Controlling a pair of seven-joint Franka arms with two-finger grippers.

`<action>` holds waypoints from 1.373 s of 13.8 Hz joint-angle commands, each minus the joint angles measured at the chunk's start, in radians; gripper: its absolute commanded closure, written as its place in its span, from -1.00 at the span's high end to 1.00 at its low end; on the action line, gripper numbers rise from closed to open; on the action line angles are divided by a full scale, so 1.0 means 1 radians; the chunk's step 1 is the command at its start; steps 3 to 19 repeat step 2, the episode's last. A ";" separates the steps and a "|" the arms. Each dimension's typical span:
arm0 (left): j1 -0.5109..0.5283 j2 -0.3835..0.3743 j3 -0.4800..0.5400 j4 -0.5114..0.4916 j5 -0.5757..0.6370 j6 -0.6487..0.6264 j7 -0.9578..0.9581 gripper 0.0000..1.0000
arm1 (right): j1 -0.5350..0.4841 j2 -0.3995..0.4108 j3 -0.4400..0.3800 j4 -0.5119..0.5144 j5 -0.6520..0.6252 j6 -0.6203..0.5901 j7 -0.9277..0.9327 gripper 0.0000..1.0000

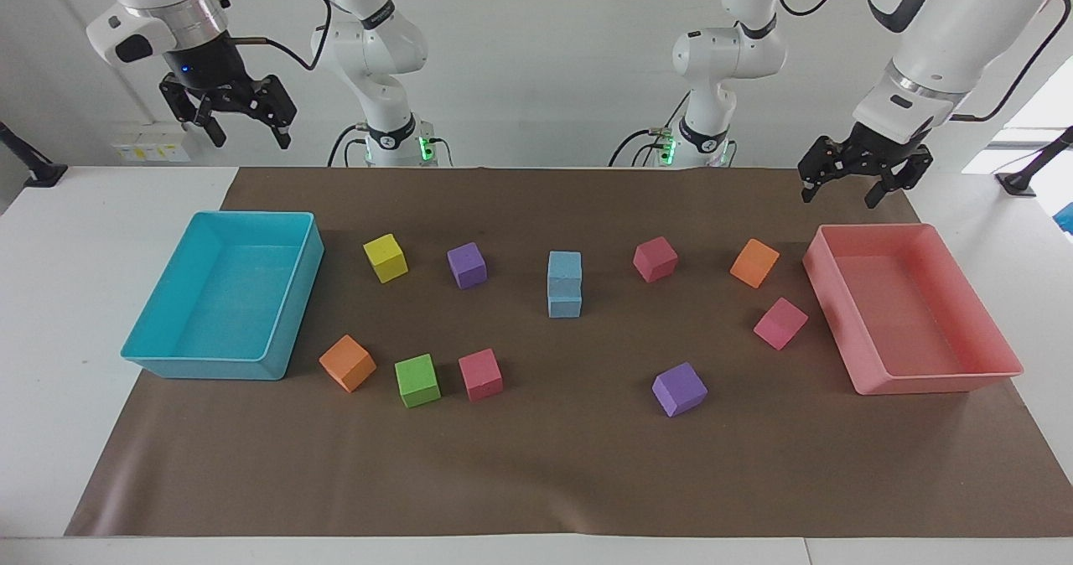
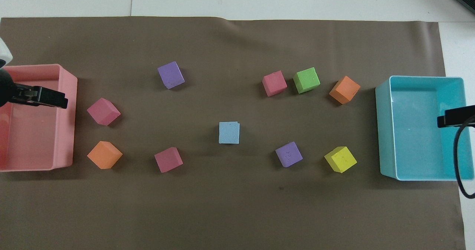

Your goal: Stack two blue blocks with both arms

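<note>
**Blue stack looks done, both arms parked**

Facing view: blue blocks sit stacked mid-surface. Left gripper and right gripper hang high, fingers apart, empty.

Overhead view: one blue square, so they're aligned; grippers over the trays, probably keeping clear.

Two light sky-blue matte foam cubes sit on a plain brown paper mat over the white table. The other foam cubes are yellow, green, purple, orange and pink. One plastic tray is turquoise, one salmon-pink.
</note>
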State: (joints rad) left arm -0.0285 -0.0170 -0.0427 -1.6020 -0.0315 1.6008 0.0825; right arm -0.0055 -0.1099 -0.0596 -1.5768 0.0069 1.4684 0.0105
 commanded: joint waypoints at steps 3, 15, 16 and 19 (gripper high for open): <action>-0.019 -0.008 0.018 -0.001 0.022 -0.021 0.029 1.00 | 0.002 -0.027 0.003 -0.040 -0.031 0.016 -0.012 1.00; -0.019 -0.008 0.018 -0.001 0.022 -0.021 0.029 1.00 | 0.002 -0.027 0.003 -0.040 -0.031 0.016 -0.012 1.00; -0.019 -0.008 0.018 -0.001 0.022 -0.021 0.029 1.00 | 0.002 -0.027 0.003 -0.040 -0.031 0.016 -0.012 1.00; -0.019 -0.008 0.018 -0.001 0.022 -0.021 0.029 1.00 | 0.002 -0.027 0.003 -0.040 -0.031 0.016 -0.012 1.00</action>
